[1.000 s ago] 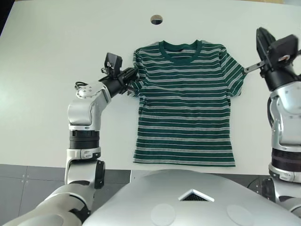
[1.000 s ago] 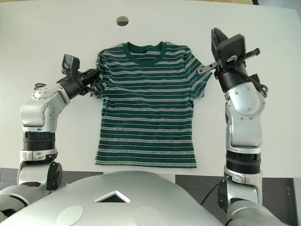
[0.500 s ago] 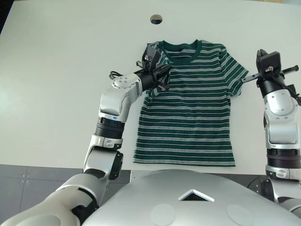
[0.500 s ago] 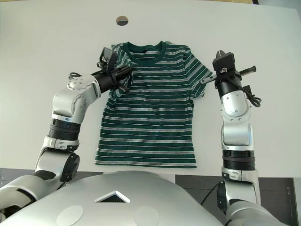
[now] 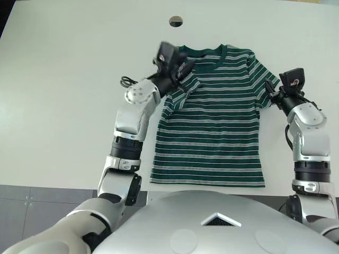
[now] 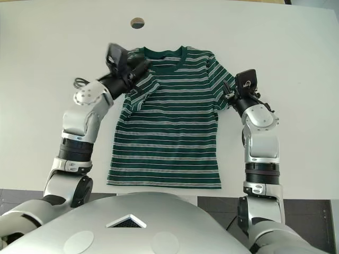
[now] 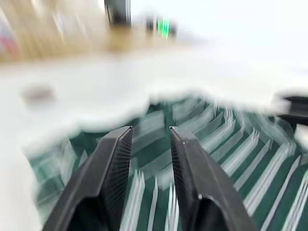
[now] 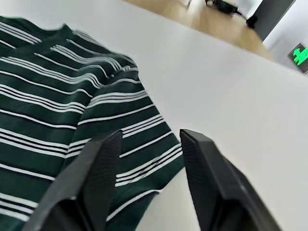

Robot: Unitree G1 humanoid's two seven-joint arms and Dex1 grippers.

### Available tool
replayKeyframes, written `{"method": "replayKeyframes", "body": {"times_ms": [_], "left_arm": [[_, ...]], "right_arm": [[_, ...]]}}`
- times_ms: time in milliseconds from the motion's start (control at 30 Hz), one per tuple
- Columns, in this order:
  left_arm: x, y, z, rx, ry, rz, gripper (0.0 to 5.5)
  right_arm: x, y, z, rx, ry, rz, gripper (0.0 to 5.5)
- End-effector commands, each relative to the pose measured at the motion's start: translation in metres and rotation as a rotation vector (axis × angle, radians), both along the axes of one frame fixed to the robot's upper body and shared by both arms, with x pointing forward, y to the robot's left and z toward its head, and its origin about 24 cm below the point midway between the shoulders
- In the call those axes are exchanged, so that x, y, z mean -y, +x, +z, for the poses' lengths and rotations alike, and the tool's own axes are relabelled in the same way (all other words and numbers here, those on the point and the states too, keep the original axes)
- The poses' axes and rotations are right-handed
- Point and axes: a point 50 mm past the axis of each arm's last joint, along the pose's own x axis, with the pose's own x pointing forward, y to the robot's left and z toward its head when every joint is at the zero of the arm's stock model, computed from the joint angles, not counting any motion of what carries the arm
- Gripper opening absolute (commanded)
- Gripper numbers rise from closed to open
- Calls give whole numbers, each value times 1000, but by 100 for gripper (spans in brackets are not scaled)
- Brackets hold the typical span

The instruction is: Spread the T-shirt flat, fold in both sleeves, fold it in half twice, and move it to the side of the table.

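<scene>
Your T-shirt [image 5: 212, 116] lies flat mid-table [image 5: 63, 79], its left sleeve [image 5: 185, 84] turned in under the left gripper [image 7: 150, 130], whose fingers stand slightly apart. The right gripper [image 8: 151, 135], fingers apart, hovers at the right sleeve [image 5: 265, 84]. Pinch too little cloth and it may slip free; pull hard and you may drag the body askew. You have one T-shirt, two sleeves and two grippers.
</scene>
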Motion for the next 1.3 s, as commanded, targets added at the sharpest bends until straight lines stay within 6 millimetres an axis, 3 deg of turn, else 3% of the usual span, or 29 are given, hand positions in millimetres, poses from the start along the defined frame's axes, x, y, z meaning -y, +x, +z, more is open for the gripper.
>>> {"method": "replayKeyframes", "body": {"times_ms": [33,400,633,867,1300], "left_arm": [[-10,-15,23,188,-48,-14,144],[-11,-31,38,286,-120,-23,144],[-15,-31,42,298,-138,0,144],[-22,-26,38,277,-133,51,144],[-24,-25,35,267,-132,65,144]], "right_arm": [[9,5,-1,-22,9,-28,238],[15,8,-20,-173,157,-60,238],[10,5,-33,-265,161,-11,113],[4,12,-17,-137,148,-2,15],[-40,12,18,-2,183,167,12]]}}
